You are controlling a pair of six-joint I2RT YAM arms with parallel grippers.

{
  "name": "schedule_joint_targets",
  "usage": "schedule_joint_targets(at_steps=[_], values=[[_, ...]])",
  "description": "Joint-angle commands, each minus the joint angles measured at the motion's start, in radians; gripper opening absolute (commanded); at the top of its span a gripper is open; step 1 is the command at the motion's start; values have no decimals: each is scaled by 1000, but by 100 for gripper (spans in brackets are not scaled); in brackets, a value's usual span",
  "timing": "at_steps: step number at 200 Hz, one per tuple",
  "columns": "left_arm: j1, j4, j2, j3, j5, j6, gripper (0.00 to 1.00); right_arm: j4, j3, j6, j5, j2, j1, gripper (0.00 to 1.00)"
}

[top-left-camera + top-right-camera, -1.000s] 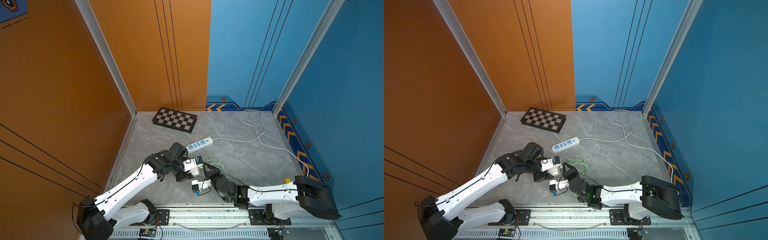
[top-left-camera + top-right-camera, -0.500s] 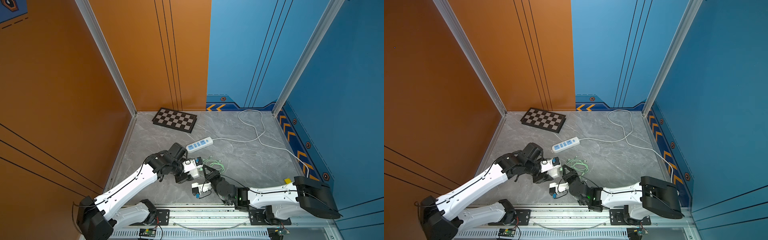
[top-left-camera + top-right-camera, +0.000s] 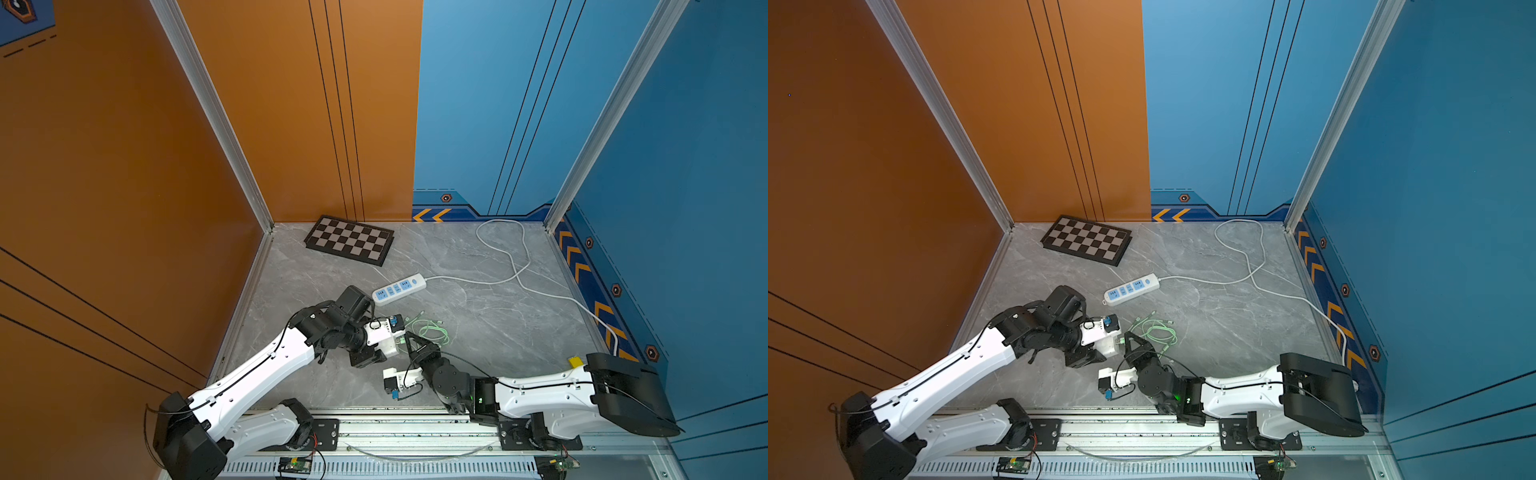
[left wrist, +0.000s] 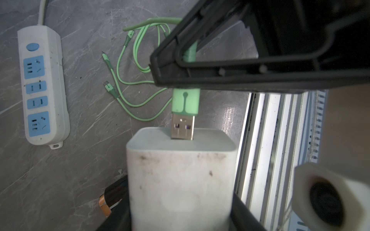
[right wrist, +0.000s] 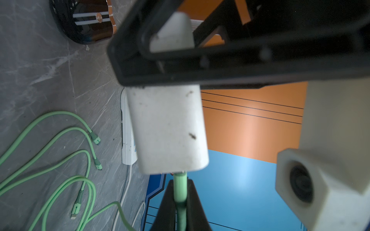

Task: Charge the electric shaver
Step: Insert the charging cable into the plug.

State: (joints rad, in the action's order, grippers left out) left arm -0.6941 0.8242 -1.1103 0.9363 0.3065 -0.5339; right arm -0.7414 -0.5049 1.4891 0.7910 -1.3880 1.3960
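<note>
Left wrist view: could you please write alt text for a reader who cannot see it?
A green USB plug, pinched by the right gripper, meets the end of a white charger block. A power strip and loose green cable lie on the grey table.

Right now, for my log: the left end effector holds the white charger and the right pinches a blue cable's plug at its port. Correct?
Blue is wrong: the cable is green, per the left wrist view. The left end effector holds the white charger; the right end effector pinches the plug.
</note>
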Motion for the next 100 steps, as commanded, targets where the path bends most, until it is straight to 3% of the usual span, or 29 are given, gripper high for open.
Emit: schedule_joint_targets(at_steps=[1, 100], values=[[-4, -51, 21, 22, 79, -6, 0, -47, -16, 2, -39, -34, 22, 0], [-28, -52, 10, 31, 97, -5, 0, -111, -33, 1, -41, -99, 59, 0]])
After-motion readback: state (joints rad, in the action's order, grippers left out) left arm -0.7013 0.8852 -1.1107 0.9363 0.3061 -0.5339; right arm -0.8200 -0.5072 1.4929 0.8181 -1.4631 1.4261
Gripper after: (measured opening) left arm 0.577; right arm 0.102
